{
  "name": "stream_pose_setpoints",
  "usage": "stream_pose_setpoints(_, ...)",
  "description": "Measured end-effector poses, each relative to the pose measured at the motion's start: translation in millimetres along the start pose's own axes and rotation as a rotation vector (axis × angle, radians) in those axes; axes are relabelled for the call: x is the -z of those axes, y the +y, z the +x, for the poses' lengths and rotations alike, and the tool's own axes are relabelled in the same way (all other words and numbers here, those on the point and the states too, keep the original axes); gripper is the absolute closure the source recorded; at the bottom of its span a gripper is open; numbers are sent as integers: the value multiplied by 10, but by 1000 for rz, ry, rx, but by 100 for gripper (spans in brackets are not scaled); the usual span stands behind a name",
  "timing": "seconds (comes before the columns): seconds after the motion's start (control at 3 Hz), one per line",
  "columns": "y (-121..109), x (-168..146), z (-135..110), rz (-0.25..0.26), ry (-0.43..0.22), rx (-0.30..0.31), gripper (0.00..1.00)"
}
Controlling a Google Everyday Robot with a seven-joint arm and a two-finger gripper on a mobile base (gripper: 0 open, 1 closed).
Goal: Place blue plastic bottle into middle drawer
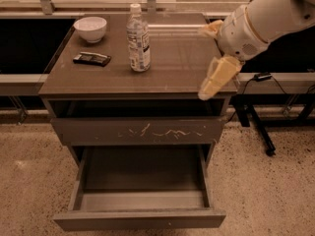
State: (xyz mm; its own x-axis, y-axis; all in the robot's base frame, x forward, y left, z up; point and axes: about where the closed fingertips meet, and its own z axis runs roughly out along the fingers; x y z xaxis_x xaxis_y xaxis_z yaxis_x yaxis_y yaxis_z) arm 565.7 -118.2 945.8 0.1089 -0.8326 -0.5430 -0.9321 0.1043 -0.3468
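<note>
Upper centre on cabinet top (179,58), blue plastic bottle (138,38) upright, cap up; middle drawer (140,219) below pulled out, bare floor showing; gripper (214,53) right, fingers spread, holding nothing.

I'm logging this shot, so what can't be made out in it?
Camera view:
- Blue plastic bottle: label print too small to read.
- Dark flat item beside the white bowl: too dark to identify.
- Middle drawer, pulled open: its rear is hidden under the scratched drawer front.
- Claw, at the right edge of the cabinet top: arm cut off by the frame's upper right corner.
</note>
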Motion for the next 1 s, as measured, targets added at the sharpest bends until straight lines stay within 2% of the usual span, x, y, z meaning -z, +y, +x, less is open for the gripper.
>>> stream_pose_setpoints(0.33, -358, -152, -207, 108, -189, -41, 0)
stream_pose_setpoints(0.67, -357, -152, -208, 108, -189, -41, 0)
stream_pose_setpoints(1.0, -385, -268, -391, 89, -259, -15, 0)
